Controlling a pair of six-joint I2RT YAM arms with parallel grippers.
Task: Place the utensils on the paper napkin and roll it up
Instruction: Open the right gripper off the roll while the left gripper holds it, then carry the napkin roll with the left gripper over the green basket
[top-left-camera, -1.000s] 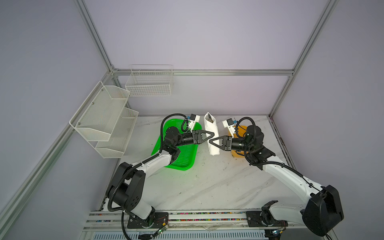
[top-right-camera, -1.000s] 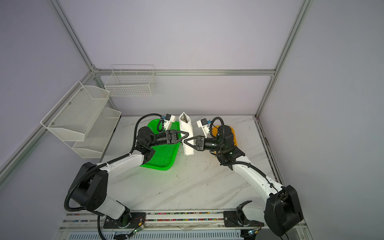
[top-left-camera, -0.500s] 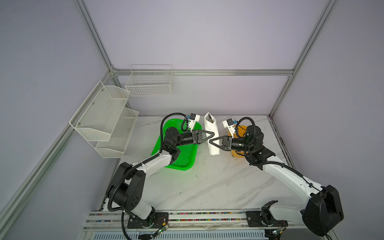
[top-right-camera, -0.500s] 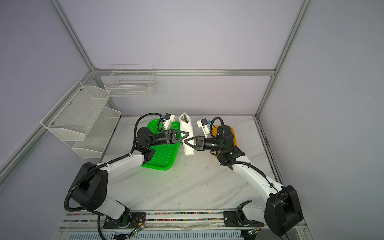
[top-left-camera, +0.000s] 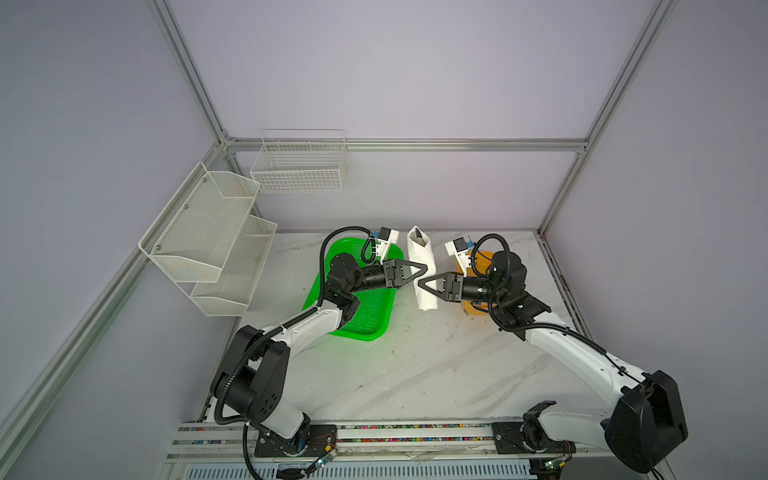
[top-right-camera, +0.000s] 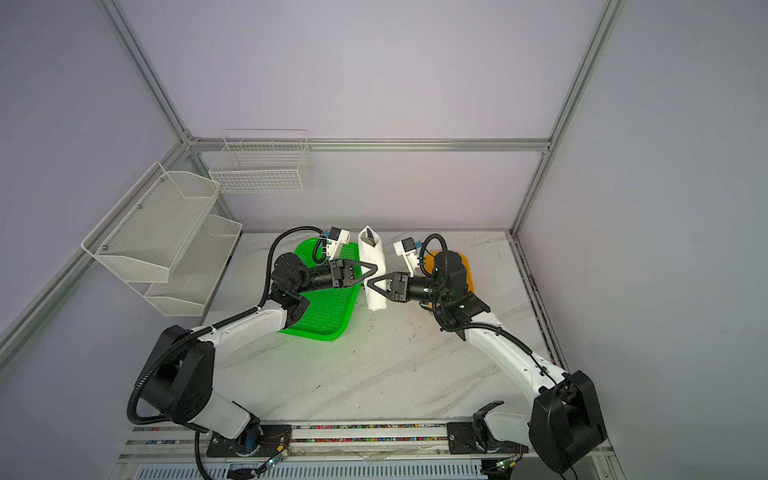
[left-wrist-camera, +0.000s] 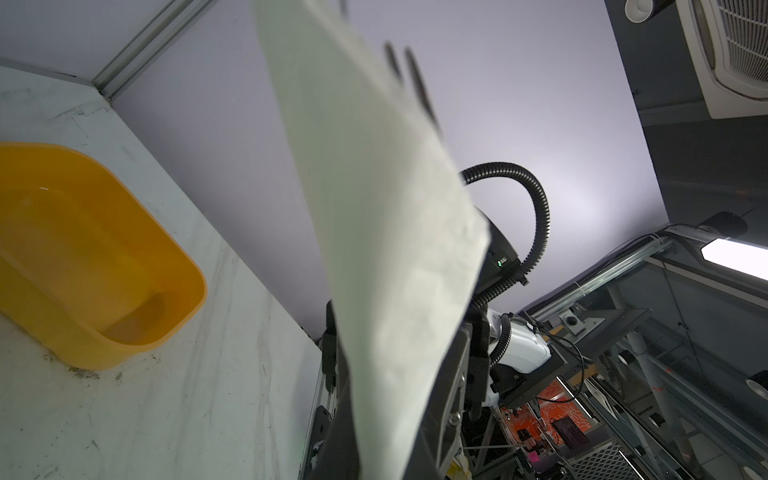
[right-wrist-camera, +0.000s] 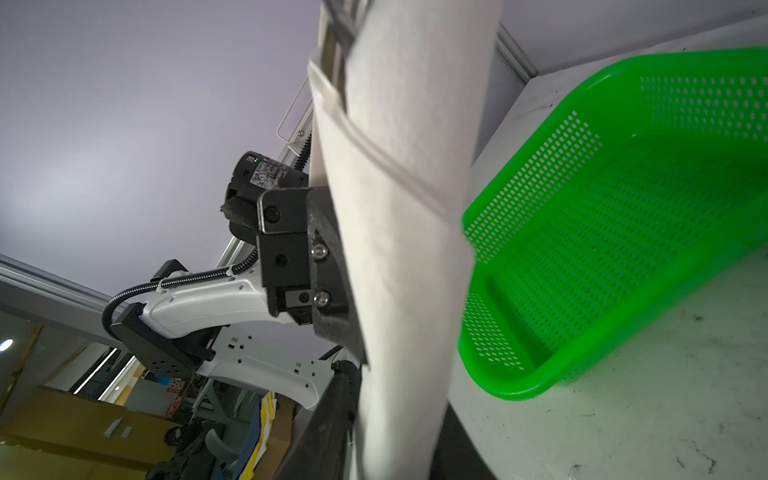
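Now the rolled paper napkin (top-left-camera: 422, 254) is held near-upright btw green basket (top-left-camera: 361, 328) & yellow tub (left-wrist-camera: 199, 286), utensils (left-wrist-camera: 411, 83) peeking from its top. Left gripper (top-left-camera: 424, 267) clamps it mid-roll. Right gripper (top-left-camera: 420, 283) is at the roll, can't tell if gripping. Tip: free one side only w/ other firm, else roll likely unwinds.

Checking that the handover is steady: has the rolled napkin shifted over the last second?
No. The rolled napkin keeps the same place in the air between the green basket and the yellow tub in both top views.
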